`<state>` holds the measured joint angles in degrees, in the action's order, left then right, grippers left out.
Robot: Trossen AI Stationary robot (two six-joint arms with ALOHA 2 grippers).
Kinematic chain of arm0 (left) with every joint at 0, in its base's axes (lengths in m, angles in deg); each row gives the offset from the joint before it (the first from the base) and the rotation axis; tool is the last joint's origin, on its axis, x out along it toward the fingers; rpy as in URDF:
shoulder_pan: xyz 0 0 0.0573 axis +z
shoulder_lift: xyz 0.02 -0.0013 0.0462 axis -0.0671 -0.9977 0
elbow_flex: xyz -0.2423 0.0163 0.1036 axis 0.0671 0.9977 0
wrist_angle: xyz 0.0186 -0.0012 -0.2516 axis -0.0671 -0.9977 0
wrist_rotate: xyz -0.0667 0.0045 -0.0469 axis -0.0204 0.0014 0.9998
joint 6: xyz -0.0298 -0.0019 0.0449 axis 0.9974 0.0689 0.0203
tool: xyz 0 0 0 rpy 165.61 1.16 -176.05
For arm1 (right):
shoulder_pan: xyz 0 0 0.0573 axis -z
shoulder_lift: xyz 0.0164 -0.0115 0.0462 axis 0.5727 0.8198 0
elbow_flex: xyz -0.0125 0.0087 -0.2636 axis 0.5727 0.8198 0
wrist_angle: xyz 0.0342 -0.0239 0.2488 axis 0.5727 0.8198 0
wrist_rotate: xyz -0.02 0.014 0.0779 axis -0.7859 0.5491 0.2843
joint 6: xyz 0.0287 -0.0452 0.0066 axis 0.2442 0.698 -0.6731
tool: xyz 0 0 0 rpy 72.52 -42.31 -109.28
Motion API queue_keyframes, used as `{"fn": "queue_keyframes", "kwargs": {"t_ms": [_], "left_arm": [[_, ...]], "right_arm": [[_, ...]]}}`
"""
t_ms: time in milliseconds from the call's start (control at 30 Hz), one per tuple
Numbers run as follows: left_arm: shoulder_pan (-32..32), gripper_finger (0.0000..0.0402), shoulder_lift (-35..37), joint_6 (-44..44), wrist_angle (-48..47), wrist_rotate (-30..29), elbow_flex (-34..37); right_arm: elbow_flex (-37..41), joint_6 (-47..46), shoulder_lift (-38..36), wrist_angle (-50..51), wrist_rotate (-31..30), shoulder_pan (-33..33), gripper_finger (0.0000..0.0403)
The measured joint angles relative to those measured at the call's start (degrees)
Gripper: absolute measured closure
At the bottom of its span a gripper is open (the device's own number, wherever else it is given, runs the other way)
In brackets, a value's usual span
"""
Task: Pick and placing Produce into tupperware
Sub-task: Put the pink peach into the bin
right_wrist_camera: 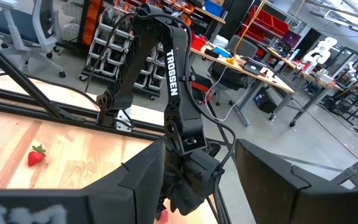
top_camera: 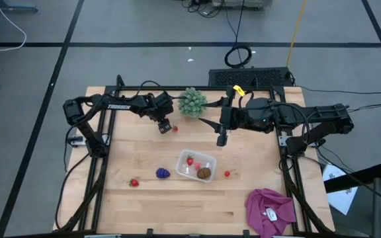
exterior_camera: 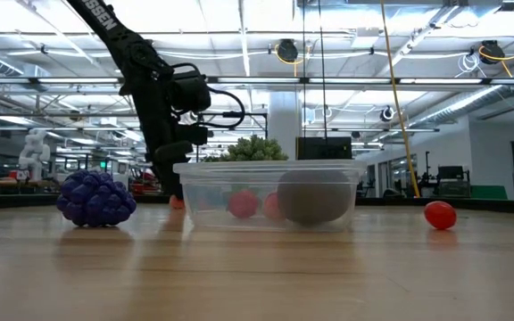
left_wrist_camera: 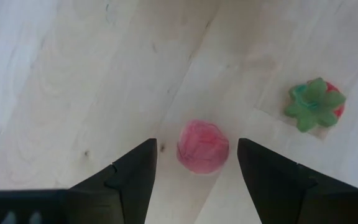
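Here the left gripper (left_wrist_camera: 194, 163) hangs spread over a red berry (left_wrist_camera: 202, 146) near the table's far edge — well apart from the tupperware (top_camera: 196, 165) — so next it must descend and clench, while the right gripper (top_camera: 222, 137), also spread, waits.

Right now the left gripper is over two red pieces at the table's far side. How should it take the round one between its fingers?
Come straight down: the round red piece sits centred in the open left gripper. Close across its widest middle. The leafy strawberry lies apart.
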<state>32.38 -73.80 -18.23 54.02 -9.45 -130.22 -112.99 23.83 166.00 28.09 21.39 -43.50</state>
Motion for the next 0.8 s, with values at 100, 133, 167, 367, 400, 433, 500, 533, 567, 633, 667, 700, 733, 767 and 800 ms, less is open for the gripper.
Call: {"fn": "queue_keyframes", "kwargs": {"t_ms": [100,133,167,367,400,433,500,533,567,633,667,700,733,767,800], "left_arm": [[0.0,0.0172,0.0,-0.1,0.02,0.09,0.0],[0.0,0.0173,0.0,-0.1,0.04,0.09,0.0],[-0.01,0.0176,0.0,-0.1,0.05,0.1,0.0],[0.0,0.0218,0.0,-0.1,0.05,0.13,0.0],[0.0,0.0224,0.0,-0.1,0.05,0.13,0.0],[0.0,0.0231,0.0,-0.09,0.05,0.15,-0.02],[0.0,0.024,0.0,-0.06,0.03,0.14,-0.02],[0.0,0.0244,0.0,-0.04,0.05,0.15,-0.02],[0.0,0.0247,0.0,-0.02,0.05,0.15,-0.02],[0.0,0.0249,0.0,0.11,0.06,0.17,-0.02],[0.0,0.0248,0.0,0.14,0.12,0.17,-0.02],[0.0,0.0245,0.0,0.28,0.26,0.18,-0.02],[0.0,0.0242,0.0,0.74,0.54,0.24,-0.02],[0.0,0.0238,0.0,0.98,0.87,0.32,-0.02],[0.0,0.0233,0.0,1.07,1.17,0.35,-0.04]], "right_arm": [[0.0,0.0,0.0,0.0,0.0,0.0,0.0213],[0.0,0.0,0.0,0.0,0.0,0.0,0.0213],[0.0,0.0,0.0,0.0,0.0,0.0,0.0213],[0.0,-0.02,0.0,0.0,0.02,-0.04,0.0213],[0.0,-0.18,0.0,0.0,0.02,-0.04,0.0213],[0.0,-0.54,0.0,0.0,0.04,-0.04,0.0213],[0.0,-1.34,0.0,0.0,0.04,-0.04,0.0213],[0.0,-1.41,0.0,0.04,0.04,-0.04,0.0213],[0.0,-1.44,0.0,0.11,0.04,-0.04,0.0213],[0.0,-1.51,0.0,0.32,0.04,-0.04,0.0213],[0.0,-1.51,0.0,0.38,0.05,-0.04,0.0213],[0.0,-1.51,0.0,0.42,0.04,-0.04,0.0213],[0.0,-1.51,0.0,0.39,0.04,-0.04,0.0213],[0.0,-1.51,0.0,0.39,0.04,-0.04,0.0213],[0.0,-1.51,0.0,0.39,0.04,-0.04,0.0213]]}}
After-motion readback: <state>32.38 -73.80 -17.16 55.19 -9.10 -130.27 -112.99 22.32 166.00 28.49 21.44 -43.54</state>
